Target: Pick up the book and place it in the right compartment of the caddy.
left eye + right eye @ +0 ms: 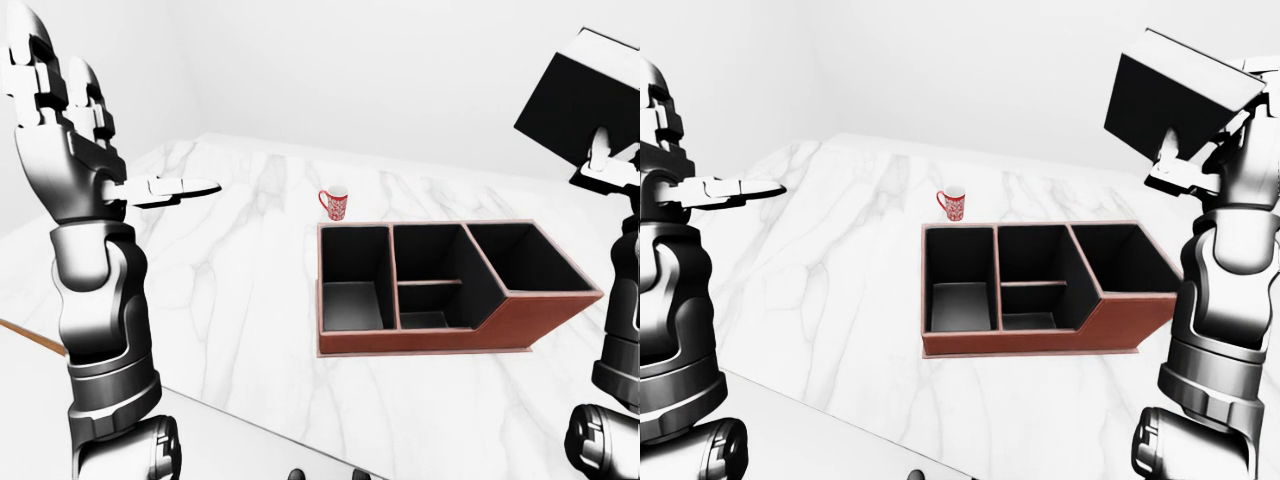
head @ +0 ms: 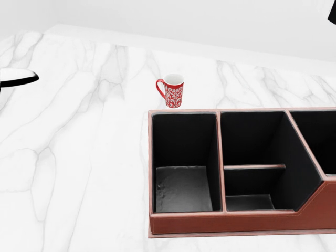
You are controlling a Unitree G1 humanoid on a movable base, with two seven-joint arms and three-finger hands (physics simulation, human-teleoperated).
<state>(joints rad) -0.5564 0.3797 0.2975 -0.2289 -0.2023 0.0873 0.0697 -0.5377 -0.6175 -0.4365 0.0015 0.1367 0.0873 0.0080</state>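
Right hand (image 1: 1200, 165) is clamped on the book (image 1: 1175, 85), holding it tilted high above the caddy's (image 1: 1040, 290) right end. Left hand (image 1: 75, 130) is up, fingers spread, grabbing nothing. Mug (image 2: 171, 90) sits just beyond the caddy.

caddy (image 1: 1040, 290) compartments open from above, mug (image 1: 952, 204) beside its left corner
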